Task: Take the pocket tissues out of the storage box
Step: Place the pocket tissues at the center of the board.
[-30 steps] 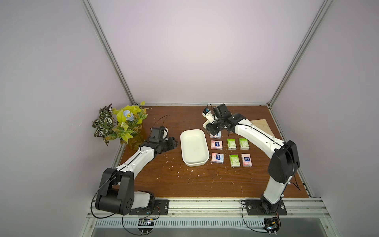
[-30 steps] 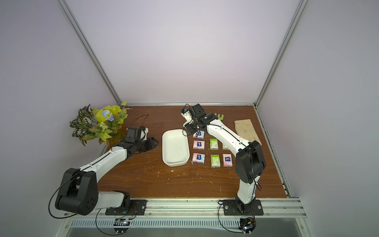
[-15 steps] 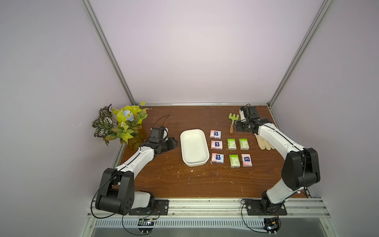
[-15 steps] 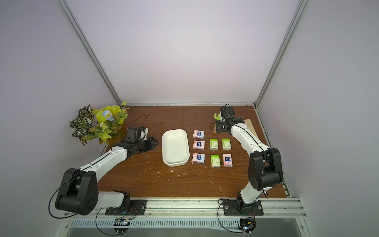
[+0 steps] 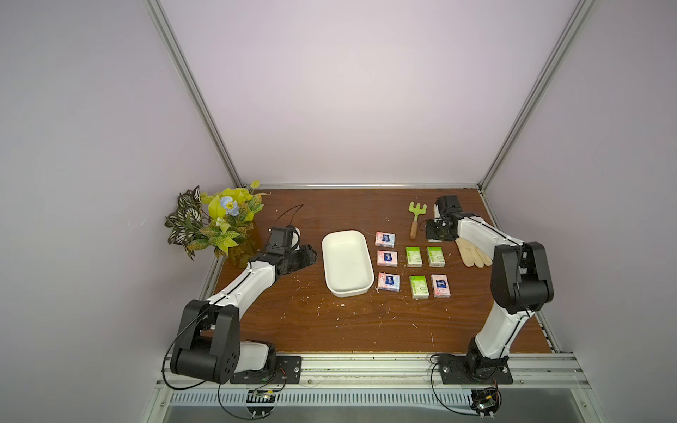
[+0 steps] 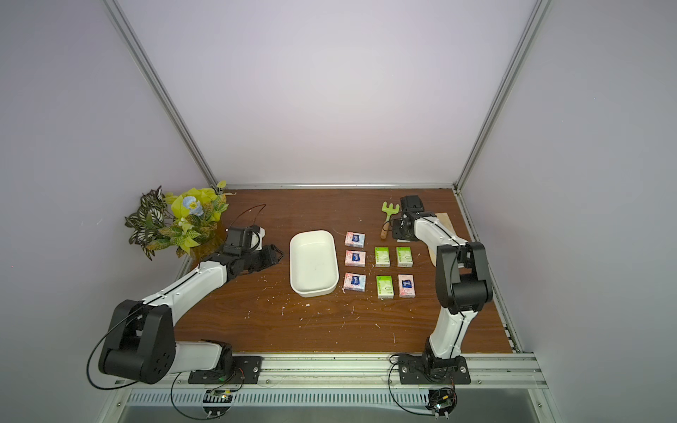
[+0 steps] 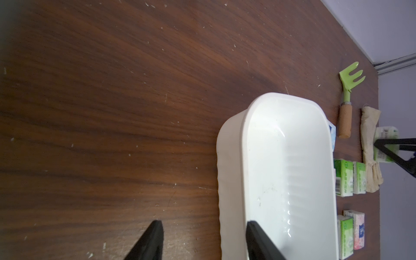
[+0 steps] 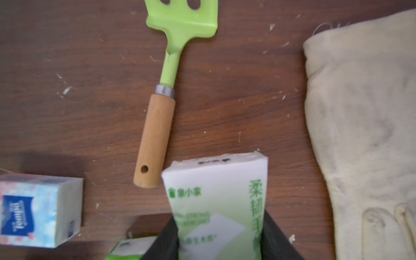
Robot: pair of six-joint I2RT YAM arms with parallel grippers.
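One box [image 7: 229,157] stands just ahead of the left tool [image 7: 203,222], whose jaws gape on nothing. Four pink packets [image 5: 387,258] and three green packets [image 5: 414,256] lie on the counter [image 5: 329,329] between the tools. The right tool [image 8: 220,234] pinches the fourth green packet [image 8: 216,191] beside the rake [image 8: 155,135], perhaps touching the counter. A second ago this tool was nearer the box.

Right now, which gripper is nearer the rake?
Right. The right gripper, holding a green packet, is beside the rake; the left gripper is across the tub from it.
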